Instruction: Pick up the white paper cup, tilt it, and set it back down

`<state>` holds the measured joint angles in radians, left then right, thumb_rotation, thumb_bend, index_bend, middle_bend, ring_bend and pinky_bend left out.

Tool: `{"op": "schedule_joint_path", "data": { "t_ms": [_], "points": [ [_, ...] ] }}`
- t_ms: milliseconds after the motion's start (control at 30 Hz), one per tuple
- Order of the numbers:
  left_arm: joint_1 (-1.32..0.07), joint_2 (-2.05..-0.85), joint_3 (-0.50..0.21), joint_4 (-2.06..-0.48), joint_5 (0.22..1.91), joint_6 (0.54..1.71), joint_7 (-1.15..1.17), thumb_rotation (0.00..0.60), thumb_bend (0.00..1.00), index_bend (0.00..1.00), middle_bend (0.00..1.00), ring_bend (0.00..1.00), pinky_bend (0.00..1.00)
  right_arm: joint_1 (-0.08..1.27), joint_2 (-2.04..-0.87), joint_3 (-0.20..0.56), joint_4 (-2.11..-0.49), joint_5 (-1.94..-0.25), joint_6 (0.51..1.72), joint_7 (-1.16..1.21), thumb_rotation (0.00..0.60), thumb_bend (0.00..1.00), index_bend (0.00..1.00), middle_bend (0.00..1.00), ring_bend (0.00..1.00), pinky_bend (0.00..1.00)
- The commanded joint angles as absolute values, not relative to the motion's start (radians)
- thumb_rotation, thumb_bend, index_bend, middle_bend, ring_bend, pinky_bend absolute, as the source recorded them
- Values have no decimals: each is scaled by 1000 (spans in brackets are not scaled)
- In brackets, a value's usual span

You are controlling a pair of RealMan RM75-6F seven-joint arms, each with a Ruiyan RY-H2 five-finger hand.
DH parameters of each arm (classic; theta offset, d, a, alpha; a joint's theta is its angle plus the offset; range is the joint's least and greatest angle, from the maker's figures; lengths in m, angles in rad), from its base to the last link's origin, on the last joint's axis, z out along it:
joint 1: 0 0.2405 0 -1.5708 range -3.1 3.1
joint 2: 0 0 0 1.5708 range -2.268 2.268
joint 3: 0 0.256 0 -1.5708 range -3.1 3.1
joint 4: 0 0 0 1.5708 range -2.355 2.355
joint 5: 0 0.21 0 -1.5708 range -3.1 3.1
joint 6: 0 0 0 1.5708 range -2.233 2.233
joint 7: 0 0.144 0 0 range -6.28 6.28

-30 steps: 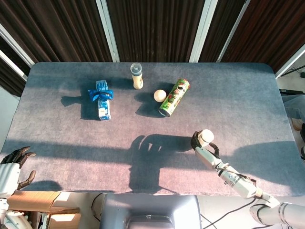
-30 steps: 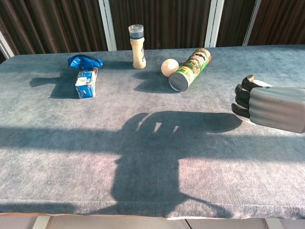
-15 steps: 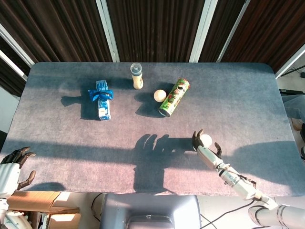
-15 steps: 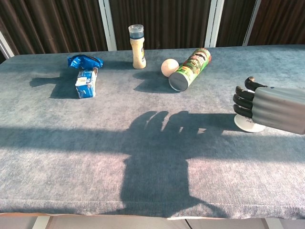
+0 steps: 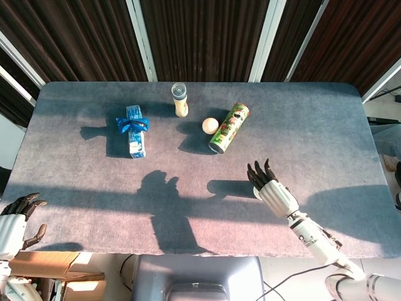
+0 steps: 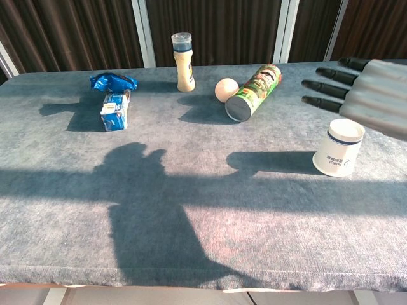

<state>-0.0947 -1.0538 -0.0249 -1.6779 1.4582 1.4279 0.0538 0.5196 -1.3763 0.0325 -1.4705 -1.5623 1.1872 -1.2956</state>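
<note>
The white paper cup (image 6: 339,147) now stands upside down on the counter (image 6: 191,210), free of any grip, with its base up and a dark band just below it. Half a second earlier the right hand (image 6: 365,89) was wrapped around the cup's side; now that hand has let go and lifted, and in the chest view it sits above and slightly behind the cup, apart from it, its fingers (image 6: 324,86) spread straight and empty. In the head view the same hand (image 5: 269,185) covers most of the cup, so only a white edge of it can be seen there.

Judged from this, the cup has been set back down and the release is done; whether the tilt was completed cannot be read from the current pictures. What seems left is only for the right hand to clear away without brushing the cup, which looks light and easy to knock over.

Far from that hand, across the counter, lie a green snack tube (image 6: 254,93) on its side, a pale ball (image 6: 226,89) touching or just beside it, an upright seasoning bottle (image 6: 183,62), and a blue snack packet (image 6: 114,98). The left hand (image 5: 15,216) rests off the counter's near corner, its fingers partly curled around nothing.
</note>
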Motion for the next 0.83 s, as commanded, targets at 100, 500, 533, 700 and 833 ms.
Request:
{"op": "schedule_joint_path", "data": {
  "t_ms": [100,500,533,700,833],
  "points": [
    [-95,-1054,-25,-1679,1456,1427,57,600,361,297,152,153,249,459,-1318,91,-1547,-1612,1387,-934,600,270,31,38,2,206],
    [-95,-1060,-24,-1680,1466,1434,71,600,361,297,152,154,249,358,-1189,90,-1675,-1473,1389,-337,600,472,149,46,0,198],
    [-96,-1062,-24,-1680,1468,1434,73,600,361,297,152,153,249,353,-1186,90,-1673,-1468,1388,-323,600,478,154,49,0,198],
    [-101,-1069,-23,-1675,1471,1427,75,600,361,297,154,153,250,334,-1169,87,-1673,-1442,1374,-265,600,499,151,52,0,197],
    [-103,-1070,-23,-1674,1471,1425,75,600,361,297,154,153,250,330,-1164,88,-1675,-1436,1365,-269,600,499,146,52,0,198]
  ]
}}
